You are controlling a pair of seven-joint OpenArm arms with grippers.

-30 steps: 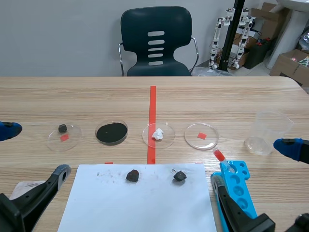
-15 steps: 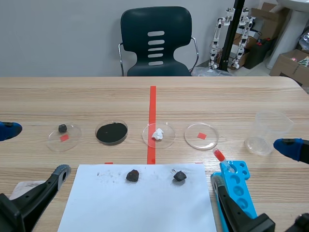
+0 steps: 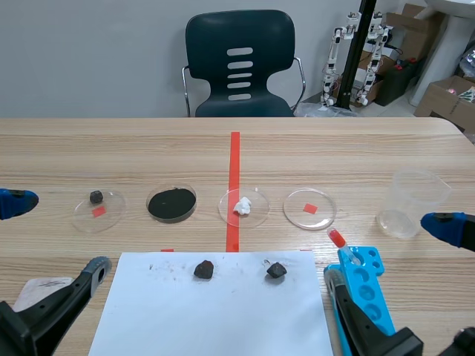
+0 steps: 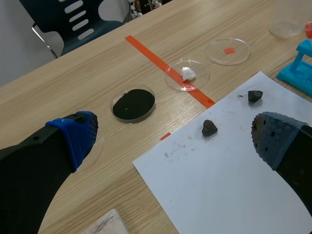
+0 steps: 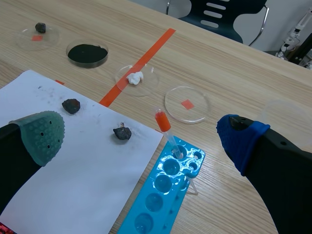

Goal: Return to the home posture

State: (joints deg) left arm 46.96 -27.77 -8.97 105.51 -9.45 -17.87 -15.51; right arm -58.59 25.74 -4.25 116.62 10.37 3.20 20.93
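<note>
- the left gripper [image 3: 58,233] is seen low at the near left of the table [image 3: 334,152]; its jaws are spread wide and nothing is held.
- one left finger is over bare wood, the other is near the left edge of the white paper sheet [image 3: 215,315].
- the right gripper [image 3: 386,251] is seen low at the near right; its jaws are released wide and nothing is grasped.
- the blue tube rack [image 3: 369,291] lies between the right fingers, just beside the sheet's right edge.
- a red-capped tube [image 3: 338,239] is leaned in the rack's far end.
- two dark lumps are set on the sheet near its far edge, the left lump [image 3: 203,269] and the right lump [image 3: 276,271], apart from each other.
- four clear dishes are lined up beyond the sheet: the lump dish [image 3: 80,213] with a small dark piece, the powder dish [image 3: 149,204] filled black, the white-lump dish [image 3: 257,216] sitting on the red tape line [image 3: 234,159], and the empty dish [image 3: 297,213] over a red tape square.
- a clear beaker [image 3: 412,200] stands upright at the far right of the row, near the right gripper's blue pad.
- a white scrap [image 3: 41,287] with scribbles is seen at the near left edge.
- a dark chair [image 3: 239,63] is placed behind the table.
</note>
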